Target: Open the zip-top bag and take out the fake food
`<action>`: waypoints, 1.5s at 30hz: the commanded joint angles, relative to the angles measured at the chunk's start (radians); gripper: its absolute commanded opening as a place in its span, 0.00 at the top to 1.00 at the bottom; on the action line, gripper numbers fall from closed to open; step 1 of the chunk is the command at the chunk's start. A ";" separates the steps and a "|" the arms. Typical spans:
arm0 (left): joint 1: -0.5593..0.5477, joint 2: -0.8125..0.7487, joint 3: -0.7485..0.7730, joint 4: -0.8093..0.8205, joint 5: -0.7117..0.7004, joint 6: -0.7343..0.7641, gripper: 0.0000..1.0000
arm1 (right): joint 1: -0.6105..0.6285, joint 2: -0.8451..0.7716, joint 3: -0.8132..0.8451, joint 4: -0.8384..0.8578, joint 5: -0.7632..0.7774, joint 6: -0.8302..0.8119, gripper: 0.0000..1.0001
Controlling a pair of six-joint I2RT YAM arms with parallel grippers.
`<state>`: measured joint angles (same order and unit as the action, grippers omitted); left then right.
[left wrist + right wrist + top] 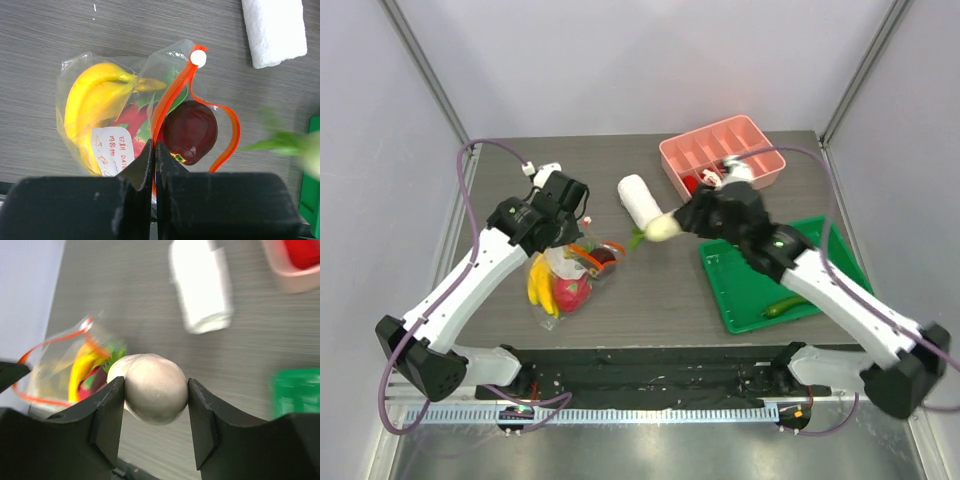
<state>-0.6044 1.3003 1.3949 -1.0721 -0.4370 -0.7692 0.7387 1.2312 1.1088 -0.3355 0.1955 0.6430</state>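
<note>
The right jaws are gripping a white oblong toy vegetable across its rounded body, parted just enough to take it, and are holding it in the air above the dark grey wood-grain desk. Its green leaves are trailing towards the bag. The vegetable is hanging between a rolled white towel and the clear, crinkly zip-top bag, and is well outside the bag.

The left jaws are pressing fully together on the bag's orange-red zip strip, pinching the near edge of the plastic. The bag is lying on the desk at the left, in front of the left arm's base. Its mouth is gaping, and the strip is looping around a dark red toy fruit that is sitting in the opening. A small white slider is sitting at the strip's far end.

Deeper inside, a yellow plastic banana is lying against a pink-red dragon fruit with green leaves. A white handwritten label is showing on the bag's side.

A green toy pepper is resting on a green plastic tray at the right. A pink divided tray is standing at the far right of the desk.
</note>
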 commanded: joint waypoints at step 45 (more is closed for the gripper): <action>0.005 -0.148 -0.106 0.139 0.190 0.068 1.00 | -0.035 0.270 0.301 -0.373 -0.172 0.273 0.20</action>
<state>-0.6018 1.1900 1.2999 -0.9878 -0.2604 -0.6926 0.5922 1.3937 1.3663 -0.8524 0.1024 0.7006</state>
